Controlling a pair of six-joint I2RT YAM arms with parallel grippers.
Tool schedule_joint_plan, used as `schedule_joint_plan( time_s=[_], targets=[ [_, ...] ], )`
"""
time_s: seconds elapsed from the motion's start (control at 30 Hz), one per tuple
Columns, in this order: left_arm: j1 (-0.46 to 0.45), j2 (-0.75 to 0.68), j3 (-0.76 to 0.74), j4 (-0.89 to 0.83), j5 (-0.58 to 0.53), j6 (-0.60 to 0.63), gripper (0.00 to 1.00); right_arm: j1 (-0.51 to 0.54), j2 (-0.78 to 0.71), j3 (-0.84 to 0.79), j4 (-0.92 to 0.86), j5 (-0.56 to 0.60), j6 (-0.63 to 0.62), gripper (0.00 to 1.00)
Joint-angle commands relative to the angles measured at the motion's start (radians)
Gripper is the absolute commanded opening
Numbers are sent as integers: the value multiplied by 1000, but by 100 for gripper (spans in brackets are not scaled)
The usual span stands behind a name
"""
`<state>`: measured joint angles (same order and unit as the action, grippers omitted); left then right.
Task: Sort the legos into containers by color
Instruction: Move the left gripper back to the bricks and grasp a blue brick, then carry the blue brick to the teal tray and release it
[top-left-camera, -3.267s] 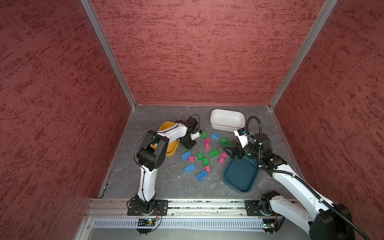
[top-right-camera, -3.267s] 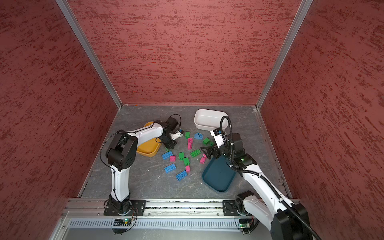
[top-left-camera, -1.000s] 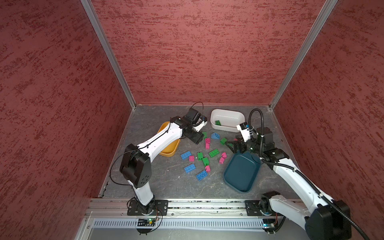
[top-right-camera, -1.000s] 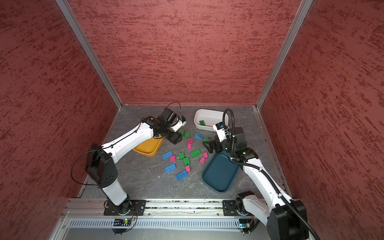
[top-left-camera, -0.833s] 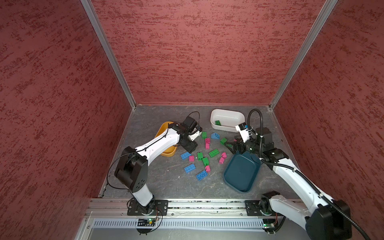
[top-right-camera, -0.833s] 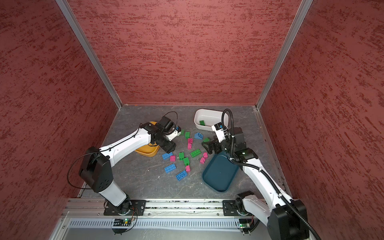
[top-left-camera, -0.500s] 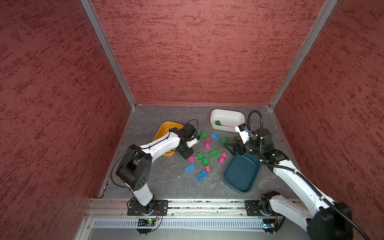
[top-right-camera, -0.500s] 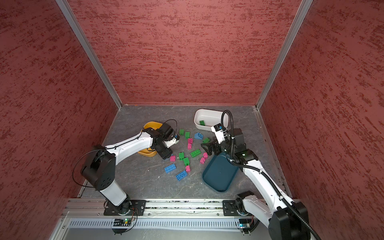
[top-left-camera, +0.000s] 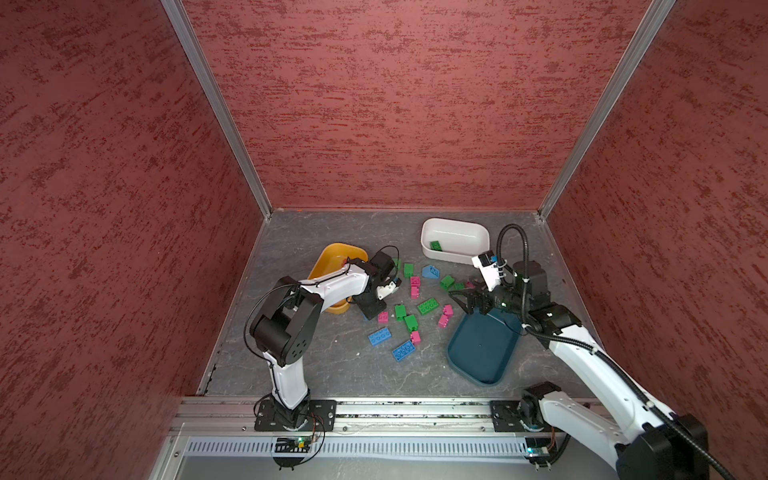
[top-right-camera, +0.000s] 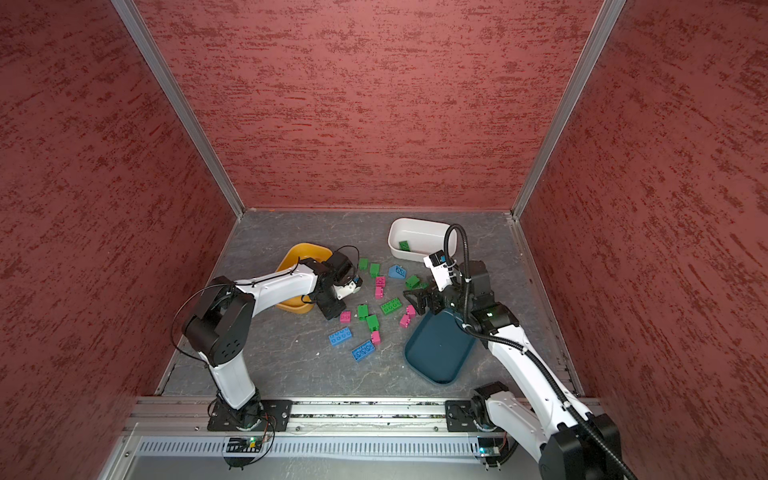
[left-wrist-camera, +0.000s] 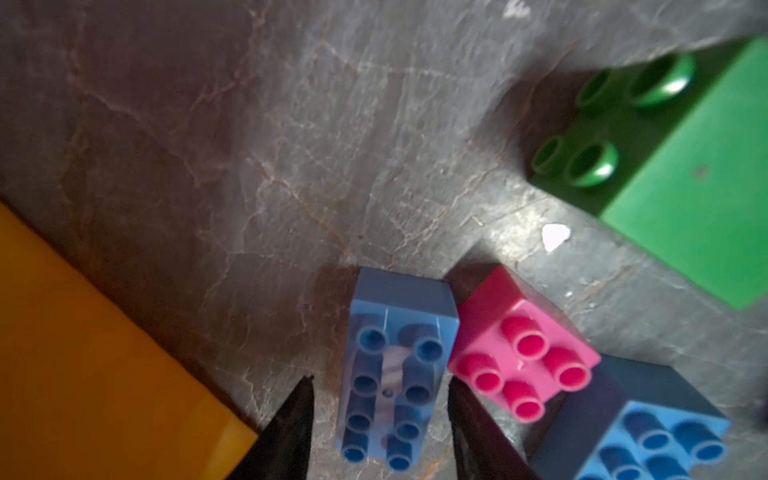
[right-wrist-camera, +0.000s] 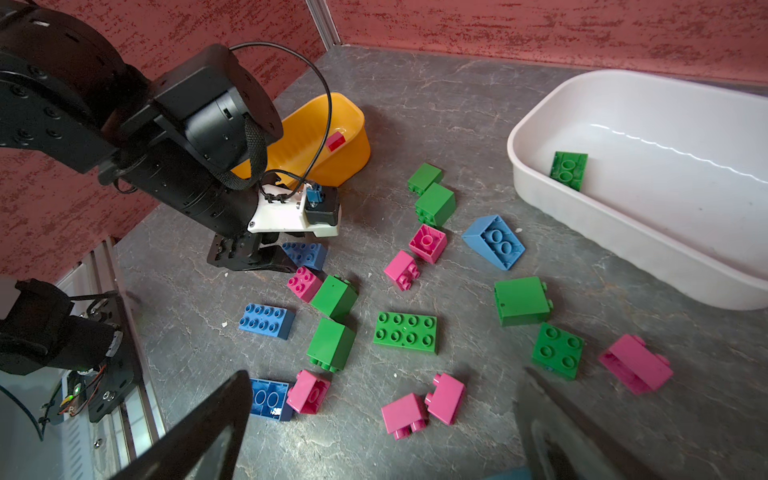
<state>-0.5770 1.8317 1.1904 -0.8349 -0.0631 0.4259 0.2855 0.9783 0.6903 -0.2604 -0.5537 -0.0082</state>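
Note:
Green, pink and blue legos (top-left-camera: 428, 306) lie scattered on the grey floor between three containers: a yellow-orange bin (top-left-camera: 328, 254), a white bin (top-left-camera: 455, 232) holding one green brick (top-left-camera: 436, 245), and a dark teal bin (top-left-camera: 482, 353). My left gripper (left-wrist-camera: 379, 380) is low beside the yellow-orange bin, open, its fingers straddling a long blue brick (left-wrist-camera: 395, 328) with small gaps either side. A pink brick (left-wrist-camera: 523, 365) touches that blue one. My right gripper (right-wrist-camera: 386, 374) hovers wide open over two pink bricks (right-wrist-camera: 424, 405) near the teal bin's far rim.
Red walls enclose the floor on three sides. A sloped blue piece (right-wrist-camera: 494, 243) lies near the white bin. Two long blue bricks (top-left-camera: 379, 336) sit toward the front. A small pink patch (right-wrist-camera: 336, 142) shows inside the yellow-orange bin.
My left arm swung back from the white bin, where a green brick now lies, and dropped over the blue brick while its jaws narrowed. The right arm barely moved.

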Motion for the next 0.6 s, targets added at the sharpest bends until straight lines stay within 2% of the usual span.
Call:
schedule_joint_plan(
  time_s=[0.0,0.07,0.2,0.27,0.47,0.57],
  targets=[
    [4,25,7,17,3,11,48,6,-9,-12,-3,12,-16,99],
    [3,33,16,15,7,12,44,6,-10,-12,-4,15,-16,99],
    [2,6,35,-2,33,-7,28,6,-20,-9,-14,43,-17,99],
    [1,-22,50,-18,62,-24,25,5,-26,-6,-21,68,-19,99],
    [-47,-73,209,-102,138,-132,24,-11,-26,27,-67,202,7,99],
    [-87,-79,295,-117,196,-196,25,-47,-23,44,-87,196,29,99]
  ],
)
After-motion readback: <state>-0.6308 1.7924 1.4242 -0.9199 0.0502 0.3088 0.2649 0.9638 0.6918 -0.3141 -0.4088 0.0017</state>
